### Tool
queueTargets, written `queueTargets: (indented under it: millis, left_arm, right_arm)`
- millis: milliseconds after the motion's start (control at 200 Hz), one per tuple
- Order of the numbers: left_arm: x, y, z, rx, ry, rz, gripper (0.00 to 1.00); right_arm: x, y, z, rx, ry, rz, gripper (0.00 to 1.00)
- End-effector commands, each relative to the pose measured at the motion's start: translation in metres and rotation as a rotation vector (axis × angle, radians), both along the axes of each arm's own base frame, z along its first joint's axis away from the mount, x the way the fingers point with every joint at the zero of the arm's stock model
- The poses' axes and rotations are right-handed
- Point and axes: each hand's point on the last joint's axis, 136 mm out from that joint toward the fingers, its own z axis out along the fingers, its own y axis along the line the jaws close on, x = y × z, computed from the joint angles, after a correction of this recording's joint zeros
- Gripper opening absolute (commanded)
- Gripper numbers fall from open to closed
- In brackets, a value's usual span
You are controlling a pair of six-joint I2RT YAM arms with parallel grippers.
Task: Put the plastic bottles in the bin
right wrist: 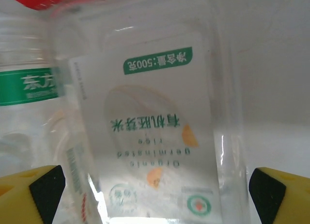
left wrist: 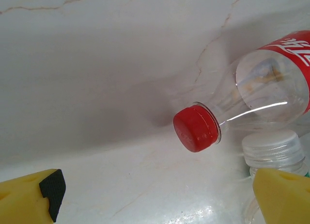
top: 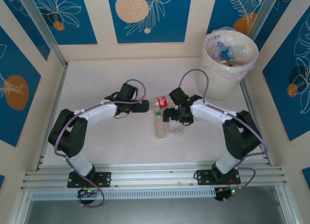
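Looking from top: your left gripper (top: pixel 145 106) sat spread beside red-label bottle (top: pixel 162 102), bin (top: pixel 213 83) back right, holding bottles (top: pixel 227 53). Left wrist: red cap (left wrist: pixel 196 128) ahead of parted fingers (left wrist: pixel 29 202). Right wrist: your right gripper (right wrist: pixel 156 195) was wide apart, straddling rice-label bottle (right wrist: pixel 160 127).

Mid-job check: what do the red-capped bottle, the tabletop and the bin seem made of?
Red-capped bottle: clear, glossy thin plastic, judging by its see-through wall and sharp highlight. Tabletop: pale, polished, veined like marble, possibly imitation. Bin: matte cream wall, probably plastic, lined with a thin translucent bag.
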Motion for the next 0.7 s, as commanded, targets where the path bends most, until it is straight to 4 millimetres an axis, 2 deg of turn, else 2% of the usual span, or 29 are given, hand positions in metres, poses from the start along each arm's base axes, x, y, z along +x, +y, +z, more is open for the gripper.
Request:
queueTargets:
  millis: [0,185,265,360,455,530,605,695]
  left_arm:
    - [0.001,-0.001,0.002,-0.001,0.003,0.019,1.0]
    - [0.002,-0.001,0.002,-0.001,0.002,0.019,1.0]
    - [0.001,-0.002,0.002,-0.005,0.006,0.014,1.0]
    - [0.0,-0.003,0.002,-0.013,0.005,0.008,1.0]
    - [0.0,-0.006,0.001,-0.033,0.004,0.003,1.0]
    - [0.0,-0.009,-0.001,-0.046,0.011,0.002,1.0]
    - [-0.001,-0.013,-0.003,-0.069,0.025,-0.001,1.0]
    - [-0.002,-0.019,-0.005,-0.102,0.041,-0.007,1.0]
  right_arm:
    - [0.001,-0.008,-0.007,-0.107,0.015,0.002,0.99]
    - [0.004,-0.01,-0.028,-0.153,0.043,-0.016,1.0]
    - [0.008,-0.014,-0.024,-0.174,0.019,-0.029,0.96]
    - [0.013,-0.021,-0.011,-0.187,-0.036,-0.04,0.83]
    - [0.015,-0.024,0.01,-0.165,-0.116,-0.034,0.74]
    - [0.019,-0.024,0.032,-0.127,-0.191,-0.026,0.7]
    - [0.025,-0.022,0.063,-0.075,-0.287,-0.014,0.68]
    - [0.033,-0.019,0.11,0.008,-0.422,0.0,0.66]
